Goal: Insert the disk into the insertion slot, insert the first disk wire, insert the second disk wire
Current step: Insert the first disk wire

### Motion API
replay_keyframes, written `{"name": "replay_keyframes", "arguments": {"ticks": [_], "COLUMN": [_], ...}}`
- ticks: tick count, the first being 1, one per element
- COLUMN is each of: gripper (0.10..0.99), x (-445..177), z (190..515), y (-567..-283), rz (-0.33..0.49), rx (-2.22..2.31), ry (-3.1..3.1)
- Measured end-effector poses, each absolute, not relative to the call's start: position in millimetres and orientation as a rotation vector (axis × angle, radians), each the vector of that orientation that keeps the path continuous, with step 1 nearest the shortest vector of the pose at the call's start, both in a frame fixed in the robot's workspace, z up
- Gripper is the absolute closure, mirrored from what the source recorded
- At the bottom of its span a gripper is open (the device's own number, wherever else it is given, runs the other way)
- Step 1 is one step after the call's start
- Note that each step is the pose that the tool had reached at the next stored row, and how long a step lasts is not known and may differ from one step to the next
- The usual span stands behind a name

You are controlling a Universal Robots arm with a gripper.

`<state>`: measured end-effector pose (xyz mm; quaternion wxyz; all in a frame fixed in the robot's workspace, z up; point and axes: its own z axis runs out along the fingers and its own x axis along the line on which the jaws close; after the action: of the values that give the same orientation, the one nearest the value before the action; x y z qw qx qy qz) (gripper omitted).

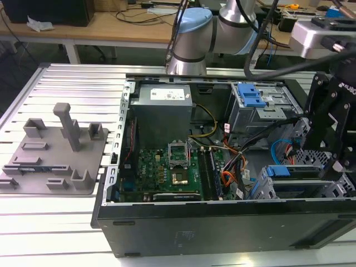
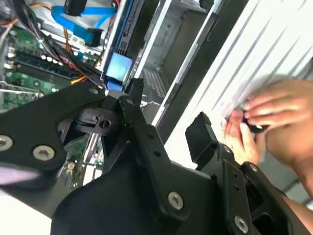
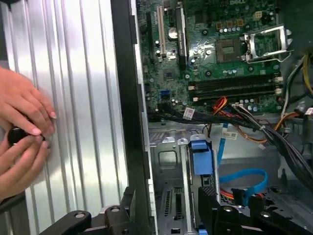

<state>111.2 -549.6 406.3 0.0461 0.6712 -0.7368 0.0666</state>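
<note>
1 silver blue-framed disk [image 3: 201, 157] in 1 grey metal cage slot [image 3: 167, 160] | 2 hands [image 3: 22, 110] on ribbed metal bench [image 3: 83, 98] | jaws wide apart, holding nothing

The claw [image 2: 168, 105] I'm driving is matt black: flat linkage plates [image 2: 146, 147], silver screws [image 2: 43, 152] at the pivots, blocky fingers [image 2: 200, 132]. Behind it my arm [image 1: 236, 14] is silver with pale blue joint caps [image 1: 194, 22] and black cables [image 1: 249, 58] alongside.
</note>
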Motion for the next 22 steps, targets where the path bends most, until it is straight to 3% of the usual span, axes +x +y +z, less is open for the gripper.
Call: {"name": "replay_keyframes", "arguments": {"ticks": [12, 22], "gripper": [0.467, 0.467], "x": [112, 136], "z": [404, 401], "y": [-483, -474], "rz": [0.266, 0.411], "rx": [2.020, 1.943], "ry": [-2.216, -2.128]}}
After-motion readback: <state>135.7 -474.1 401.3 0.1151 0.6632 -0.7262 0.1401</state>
